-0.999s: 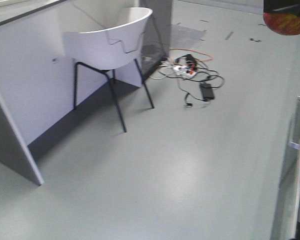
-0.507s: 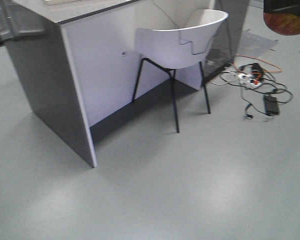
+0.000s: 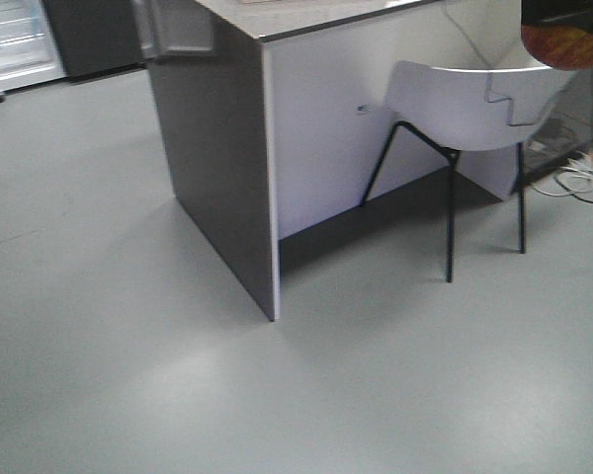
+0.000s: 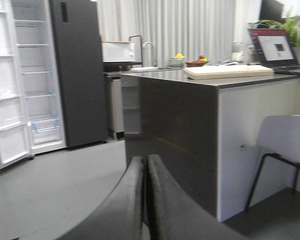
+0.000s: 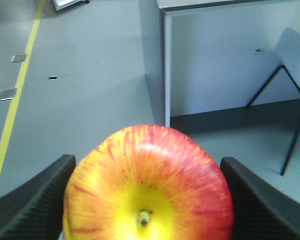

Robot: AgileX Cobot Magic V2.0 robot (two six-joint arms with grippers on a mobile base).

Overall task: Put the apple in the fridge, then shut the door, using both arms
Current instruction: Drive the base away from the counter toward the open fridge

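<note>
Right gripper (image 5: 147, 200) was clamped on the apple (image 5: 147, 185) - one dark finger pressed against each side, stem dimple facing the wrist camera, fruit carried in the air above the floor (image 3: 128, 346). In the front view the apple showed only as a red sliver in the top right corner. Left gripper (image 4: 146, 170) had its fingers pressed together with nothing between them.

The relation I was steering by: the fridge (image 4: 80, 75) stood ahead and to the left of both arms, well apart, with open floor between. Its white-lined compartment was exposed, shelves level, and the door (image 4: 5, 100) was swung out on the left side of that opening. The apple is round, so its orientation mattered little; the approach direction did. I judged the left arm the nearer one to the door and the right arm the one to deliver.

Against the earlier front frames the scene had slid rightward - the chair (image 3: 474, 99) had gone from left of centre to the right side, the cables (image 3: 588, 178) were almost off the right edge, the dark end panel of the counter (image 3: 227, 148) had taken the middle, and the fridge's white lining had appeared at top left. The apple's corner position was unchanged.
</note>
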